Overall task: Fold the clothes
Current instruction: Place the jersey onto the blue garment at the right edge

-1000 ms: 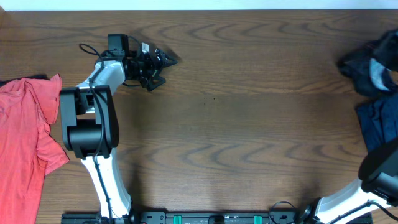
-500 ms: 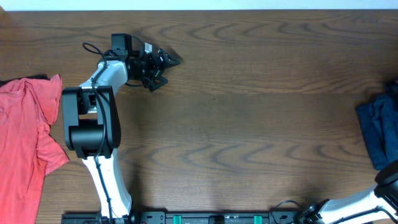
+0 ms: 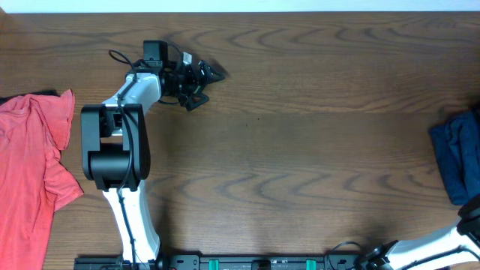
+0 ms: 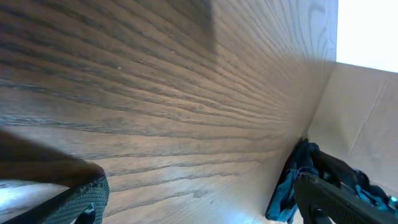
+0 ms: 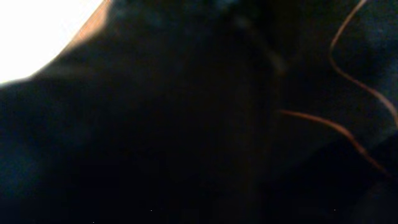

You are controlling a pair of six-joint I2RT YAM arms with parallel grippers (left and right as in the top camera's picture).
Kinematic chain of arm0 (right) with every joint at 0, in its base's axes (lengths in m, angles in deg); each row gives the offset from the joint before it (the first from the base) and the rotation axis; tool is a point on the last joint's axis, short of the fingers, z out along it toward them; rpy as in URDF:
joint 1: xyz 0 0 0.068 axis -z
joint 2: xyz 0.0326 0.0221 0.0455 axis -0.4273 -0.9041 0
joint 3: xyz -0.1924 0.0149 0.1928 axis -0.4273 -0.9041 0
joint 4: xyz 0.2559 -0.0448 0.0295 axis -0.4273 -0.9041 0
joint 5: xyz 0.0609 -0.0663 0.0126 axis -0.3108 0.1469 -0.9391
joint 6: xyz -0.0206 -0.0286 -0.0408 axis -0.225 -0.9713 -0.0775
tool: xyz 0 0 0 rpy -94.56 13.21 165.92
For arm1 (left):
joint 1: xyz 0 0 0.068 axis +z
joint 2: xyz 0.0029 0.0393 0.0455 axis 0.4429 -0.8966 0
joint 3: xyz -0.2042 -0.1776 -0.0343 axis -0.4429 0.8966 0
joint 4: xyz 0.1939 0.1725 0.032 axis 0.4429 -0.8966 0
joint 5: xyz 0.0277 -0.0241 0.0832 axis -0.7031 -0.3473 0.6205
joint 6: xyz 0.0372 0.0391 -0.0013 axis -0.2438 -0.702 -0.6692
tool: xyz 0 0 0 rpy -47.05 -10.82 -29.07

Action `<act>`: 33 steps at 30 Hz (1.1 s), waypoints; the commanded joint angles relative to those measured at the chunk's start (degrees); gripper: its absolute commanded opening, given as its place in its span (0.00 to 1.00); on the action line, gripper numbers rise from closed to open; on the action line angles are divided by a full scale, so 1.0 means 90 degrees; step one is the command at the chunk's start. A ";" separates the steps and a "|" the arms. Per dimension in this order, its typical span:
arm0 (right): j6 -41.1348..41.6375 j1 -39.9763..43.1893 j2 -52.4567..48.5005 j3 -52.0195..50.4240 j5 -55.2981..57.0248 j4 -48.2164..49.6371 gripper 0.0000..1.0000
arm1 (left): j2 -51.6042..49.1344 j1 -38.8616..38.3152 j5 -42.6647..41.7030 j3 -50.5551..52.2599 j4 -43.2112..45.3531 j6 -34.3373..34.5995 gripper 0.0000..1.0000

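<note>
The clothes (image 5: 186,124), black fabric with thin orange lines, fill the whole right wrist view and hide my right gripper's fingers. In the overhead view neither this jersey nor the right gripper shows; only a stretch of the right arm (image 3: 442,240) reaches off the bottom right corner. The right gripper is shut, with the jersey pressed right up against its camera. My left gripper (image 3: 204,88) hovers over the table a little left of the middle, pointing right. It is open and empty, with its two fingers (image 4: 84,199) set wide apart over bare wood.
A red garment (image 3: 30,165) lies crumpled at the left edge of the wooden table (image 3: 300,150). A blue garment (image 3: 457,161) lies at the right edge and also shows in the left wrist view as a blue heap (image 4: 289,186).
The black jersey at the far right corner has left the overhead view. The left gripper has shifted slightly to the right.
</note>
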State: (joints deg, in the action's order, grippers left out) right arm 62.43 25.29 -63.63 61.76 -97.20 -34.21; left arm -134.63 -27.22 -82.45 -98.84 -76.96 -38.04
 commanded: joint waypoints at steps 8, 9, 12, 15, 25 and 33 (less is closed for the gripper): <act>-0.0299 -0.0566 -0.0901 0.0177 -0.0381 0.0170 0.01 | -0.0561 -0.0126 0.0908 0.0350 -0.0211 0.0015 0.98; -0.0321 -0.0602 -0.0901 0.0177 -0.0449 0.0216 0.01 | -0.0561 -0.0129 0.0908 0.0350 -0.0211 0.0015 0.98; -0.0342 -0.0682 -0.0899 0.0279 -0.0644 0.0255 0.01 | -0.0561 -0.0134 0.0908 0.0350 -0.0214 0.0015 0.98; -0.0505 -0.0801 -0.0899 0.0415 -0.1139 0.0289 0.01 | -0.0561 -0.0158 0.0908 0.0350 -0.0211 0.0017 0.98; -0.0595 -0.1367 -0.0899 0.0641 -0.1013 0.0342 0.01 | -0.0561 -0.0323 0.0906 0.0350 -0.0214 0.0068 0.98; -0.0602 -0.0882 -0.0899 0.0641 -0.1010 0.0187 0.01 | -0.0561 -0.0389 0.0908 0.0350 -0.0211 0.0066 0.98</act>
State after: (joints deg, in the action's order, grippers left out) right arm 57.90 14.54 -72.26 66.06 -106.25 -32.37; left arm -134.63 -30.01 -82.47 -98.84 -76.96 -38.00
